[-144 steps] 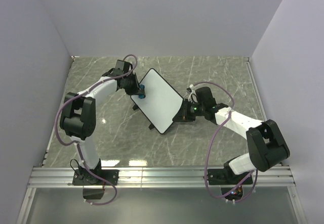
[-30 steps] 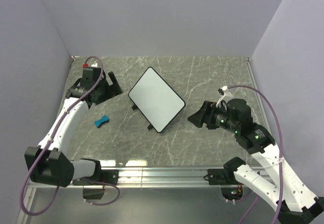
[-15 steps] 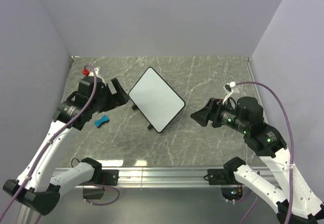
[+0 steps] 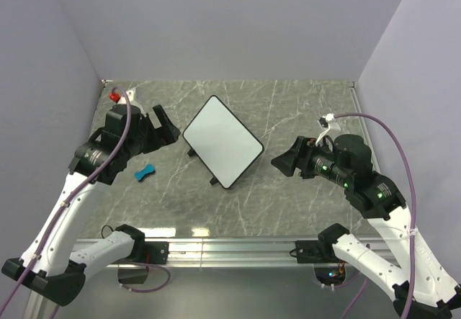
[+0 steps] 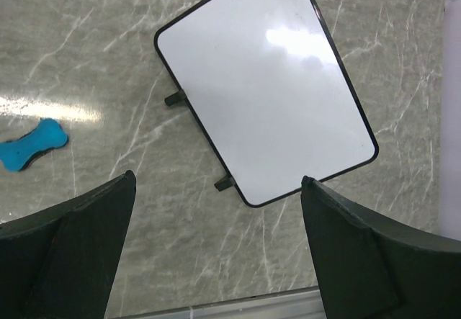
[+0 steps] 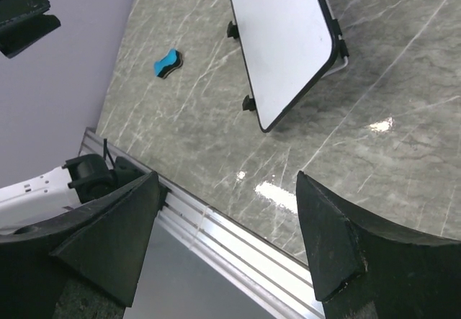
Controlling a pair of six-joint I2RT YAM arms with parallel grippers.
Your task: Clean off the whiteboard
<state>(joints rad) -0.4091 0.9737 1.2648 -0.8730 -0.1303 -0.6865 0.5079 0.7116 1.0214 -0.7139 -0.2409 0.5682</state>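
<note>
The whiteboard (image 4: 222,141) lies tilted on its small black feet in the middle of the marble table, its white face blank; it also shows as whiteboard (image 5: 264,85) and whiteboard (image 6: 283,43). A small blue eraser (image 4: 145,173) rests on the table left of it, seen too as eraser (image 5: 31,145) and eraser (image 6: 168,63). My left gripper (image 4: 164,127) hangs open and empty in the air left of the board; from the wrist it is the left gripper (image 5: 216,182). My right gripper (image 4: 284,161) is open and empty to the board's right, raised off the table, right gripper (image 6: 227,182).
Grey walls close in the table on the left, back and right. An aluminium rail (image 4: 230,250) runs along the near edge, carrying both arm bases. Cables loop from each arm.
Over the last seconds both grippers let go and drew away from the board; the eraser now lies on the table. In the last second the left arm rose a little further; the right barely shifted.
</note>
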